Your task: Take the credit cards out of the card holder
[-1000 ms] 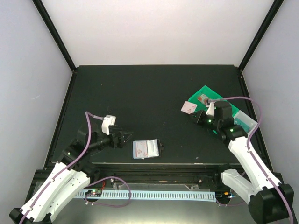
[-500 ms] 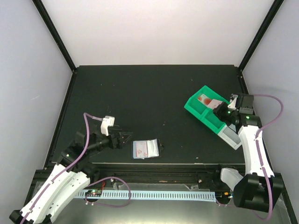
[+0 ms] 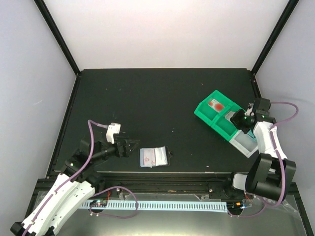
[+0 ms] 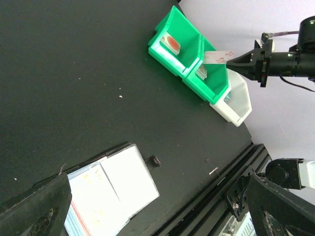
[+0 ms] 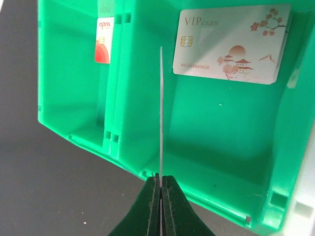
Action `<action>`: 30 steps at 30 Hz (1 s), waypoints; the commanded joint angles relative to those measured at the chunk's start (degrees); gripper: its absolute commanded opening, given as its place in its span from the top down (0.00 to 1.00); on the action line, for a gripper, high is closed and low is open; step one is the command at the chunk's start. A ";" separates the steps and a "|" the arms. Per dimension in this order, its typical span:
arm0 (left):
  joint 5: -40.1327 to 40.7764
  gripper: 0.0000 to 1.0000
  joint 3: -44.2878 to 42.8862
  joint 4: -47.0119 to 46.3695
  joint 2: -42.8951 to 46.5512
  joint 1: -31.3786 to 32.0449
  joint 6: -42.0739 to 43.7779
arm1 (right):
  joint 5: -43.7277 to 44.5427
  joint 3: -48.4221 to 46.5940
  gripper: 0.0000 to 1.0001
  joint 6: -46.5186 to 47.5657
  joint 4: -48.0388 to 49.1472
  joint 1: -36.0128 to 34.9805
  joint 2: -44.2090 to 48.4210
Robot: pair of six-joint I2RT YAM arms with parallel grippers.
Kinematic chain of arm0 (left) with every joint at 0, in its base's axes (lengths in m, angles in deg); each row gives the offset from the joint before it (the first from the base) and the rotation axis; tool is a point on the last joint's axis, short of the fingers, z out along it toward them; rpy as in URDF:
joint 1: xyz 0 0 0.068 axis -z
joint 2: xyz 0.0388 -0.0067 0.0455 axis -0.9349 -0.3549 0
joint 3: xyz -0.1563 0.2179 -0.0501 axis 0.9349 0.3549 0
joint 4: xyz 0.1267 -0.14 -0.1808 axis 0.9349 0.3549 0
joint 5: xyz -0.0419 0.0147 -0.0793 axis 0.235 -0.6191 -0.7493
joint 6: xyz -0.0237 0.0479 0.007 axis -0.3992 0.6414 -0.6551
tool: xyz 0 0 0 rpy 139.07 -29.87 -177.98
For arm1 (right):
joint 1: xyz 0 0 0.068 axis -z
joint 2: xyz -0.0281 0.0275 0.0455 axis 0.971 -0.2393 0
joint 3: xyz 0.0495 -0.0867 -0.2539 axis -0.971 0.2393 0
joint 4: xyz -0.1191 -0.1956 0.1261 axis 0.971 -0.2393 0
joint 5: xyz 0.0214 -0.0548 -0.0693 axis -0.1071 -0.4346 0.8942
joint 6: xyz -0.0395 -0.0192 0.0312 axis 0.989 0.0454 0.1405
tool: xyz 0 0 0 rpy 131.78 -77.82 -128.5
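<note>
Over to the near edge of the black tabletop point(image 3: 147, 98), where the small black bifold card holder point(image 3: 154, 157) is seen lying opened flat, pale inner side and clear pockets turned up. Its long axis is laid left to right, along that near edge, and its snap tab point(image 4: 154, 161) is pointed toward the right arm's side. Something printed can be made out through the pocket of one half.

The left gripper point(image 3: 129, 146) is held just beside the holder's left end, jaws spread wide, nothing gripped.

Across on the right, the right gripper point(image 5: 161, 184) is clenched on a thin pale plastic held card point(image 5: 161, 113). From the wrist it is seen edge-on as a fine line, its long axis run straight out from the fingertips. In the left wrist view its face is shown pale with red marks.

That held card is poised over the green plastic compartment tray point(image 5: 74, 98), above the middle compartment. A white VIP card point(image 5: 231, 44) with a gold chip and red blossom marks is laid flat on that compartment's floor, long side across it. A red-patched card point(image 5: 104, 40) is seen in the neighbouring end compartment. A clear bin point(image 3: 246, 143) is joined to the tray's other end.
</note>
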 commanded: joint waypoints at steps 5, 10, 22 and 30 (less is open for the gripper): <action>-1.07 0.01 0.62 -0.62 2.13 0.23 -1.68 | -2.32 -3.15 0.99 2.97 3.88 0.67 -7.44; -0.92 0.01 0.64 -0.14 2.54 0.15 -1.59 | -1.89 -4.36 0.99 4.11 5.17 1.15 -9.76; -0.94 0.01 0.66 -0.87 2.05 0.13 -2.27 | -2.12 -7.15 0.99 7.69 6.94 2.30 -17.28; -0.74 0.01 1.07 -0.87 2.72 0.17 -2.66 | 1.28 -7.40 0.91 8.30 8.27 2.38 -19.58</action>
